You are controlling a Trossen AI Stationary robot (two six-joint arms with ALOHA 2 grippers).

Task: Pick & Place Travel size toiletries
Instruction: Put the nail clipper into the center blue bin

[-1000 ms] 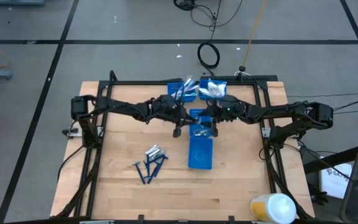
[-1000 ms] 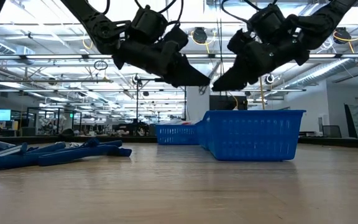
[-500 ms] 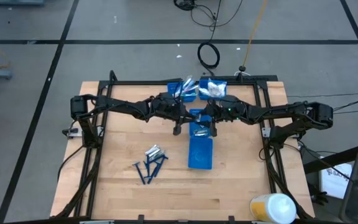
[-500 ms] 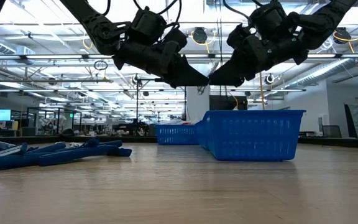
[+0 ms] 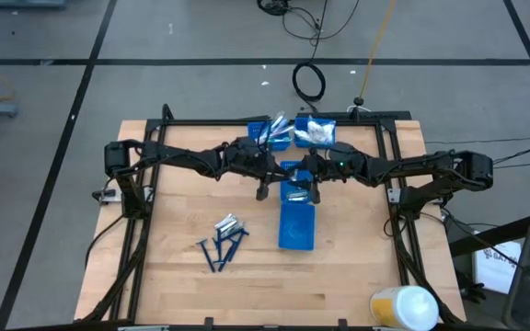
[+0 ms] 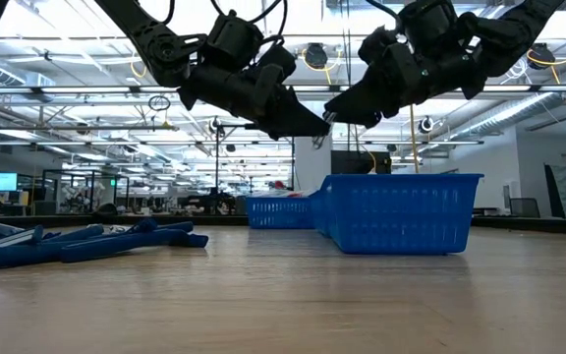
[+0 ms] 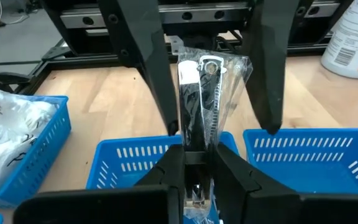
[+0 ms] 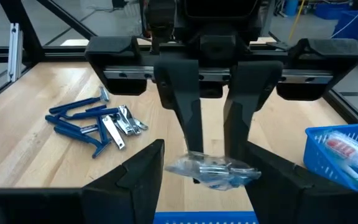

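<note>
Both arms stretched inward, left gripper [image 8: 211,134] fingers pinched nearly together (right gripper [image 7: 213,93] fingers spread).

The desk [image 5: 173,276] is pale blond wood with a faint grain, framed in black metal. The rectangular slotted plastic bins [image 5: 295,225] are bright blue. The T-shaped plastic razors [image 8: 79,121] are dark blue, and the metal nail clippers beside them silvery. The crinkled clear plastic packet [image 7: 207,93] shows a silvery nail clipper inside. The soft plastic packets [image 7: 5,134] are white with grey print. The robot arms [image 5: 191,158] are black.
</note>
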